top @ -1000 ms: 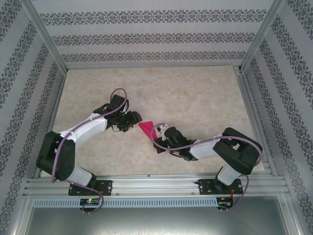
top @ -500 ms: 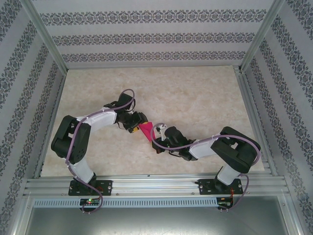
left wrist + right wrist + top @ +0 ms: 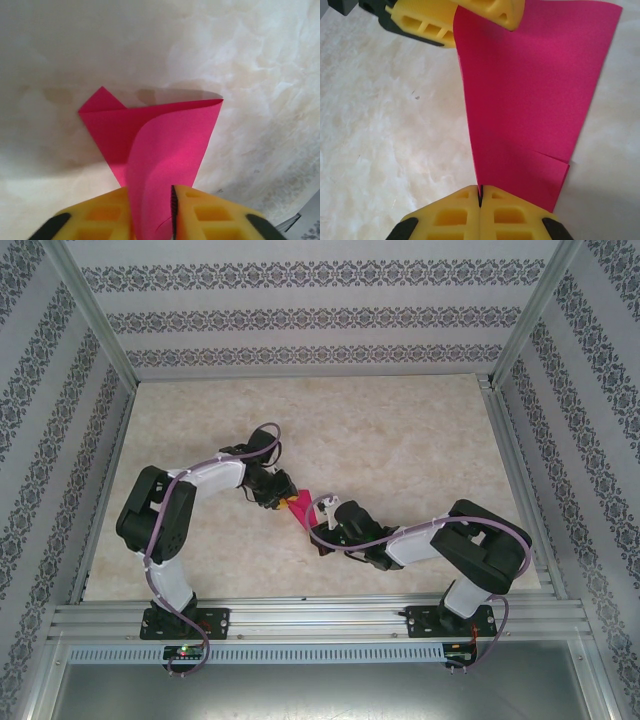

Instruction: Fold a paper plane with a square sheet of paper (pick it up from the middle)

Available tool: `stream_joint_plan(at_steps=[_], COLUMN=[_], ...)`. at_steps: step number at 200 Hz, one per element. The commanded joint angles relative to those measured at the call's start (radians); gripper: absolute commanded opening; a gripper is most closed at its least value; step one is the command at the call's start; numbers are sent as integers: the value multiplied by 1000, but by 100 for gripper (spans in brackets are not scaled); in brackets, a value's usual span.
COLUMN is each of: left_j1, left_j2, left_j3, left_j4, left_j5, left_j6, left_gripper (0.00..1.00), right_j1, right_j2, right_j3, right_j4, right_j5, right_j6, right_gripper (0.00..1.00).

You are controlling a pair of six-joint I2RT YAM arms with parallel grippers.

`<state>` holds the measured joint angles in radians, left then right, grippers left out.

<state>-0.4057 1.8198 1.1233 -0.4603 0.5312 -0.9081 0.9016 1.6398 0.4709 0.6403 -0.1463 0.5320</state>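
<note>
The right gripper (image 3: 480, 189) is pressed fully closed, its two yellow fingers (image 3: 515, 212) meeting at a thin seam with the bottom edge of the square sheet of paper (image 3: 530, 90) nipped in it. From there, seen from the right wrist, the magenta sheet, already folded over on itself, fans up towards 12 and 1 o'clock, with a small stepped corner at about 4 o'clock. The left gripper (image 3: 457, 20) comes in at 11 to 12 o'clock, one yellow finger on each side of the paper's far edge. From the left wrist, that left gripper (image 3: 150, 192) sits at 6 o'clock with its fingers (image 3: 210, 212) drawn in to a narrow slot that a bowed layer of the paper (image 3: 165, 140) fills from side to side, but it is still closing and doesn't have the sheet clamped yet. A small triangular corner pokes out at 10 o'clock, and a straight folded edge runs across to a point at 2 o'clock. From above, the paper (image 3: 298, 502) sits near the middle of the pale marbled table (image 3: 400, 430). The left gripper (image 3: 283, 498) meets it from 9 o'clock and the right gripper (image 3: 314, 527) from 5 o'clock. Both white arms bend in from the near edge, with patterned walls all round.
</note>
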Motion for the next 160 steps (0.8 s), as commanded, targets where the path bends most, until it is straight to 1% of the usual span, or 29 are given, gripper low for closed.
stream_joint_plan(at_steps=[1,26,49,80,92,121,136,160], left_j1=[-7,-7,-7,-7,-7,-7,-7,-7], left_j2=[13,17,20,21,21,21,21,15], left_j3=[31,43,53,57,57,55,52,50], left_j4=[-59,-80,-95,-96,-97,-93,-88,-84], left_j5=[19,14,16,20,21,26,29,29], left_j6=[37,48,58,58,58,57,54,54], left_gripper=[14,6,1,0,0,0,0,0], right_j1=[14,21,38,66,74,83,85,86], right_j2=[5,-2,-12,-20,-21,-19,-18,-21], right_j3=[-8,-3,4,21,25,31,31,32], right_j4=[18,-8,-60,-130,-144,-149,-144,-139], right_j5=[30,41,81,158,177,195,198,194], right_j6=[-33,-51,-79,-119,-130,-139,-134,-121], right_gripper=[5,9,16,20,20,16,10,5])
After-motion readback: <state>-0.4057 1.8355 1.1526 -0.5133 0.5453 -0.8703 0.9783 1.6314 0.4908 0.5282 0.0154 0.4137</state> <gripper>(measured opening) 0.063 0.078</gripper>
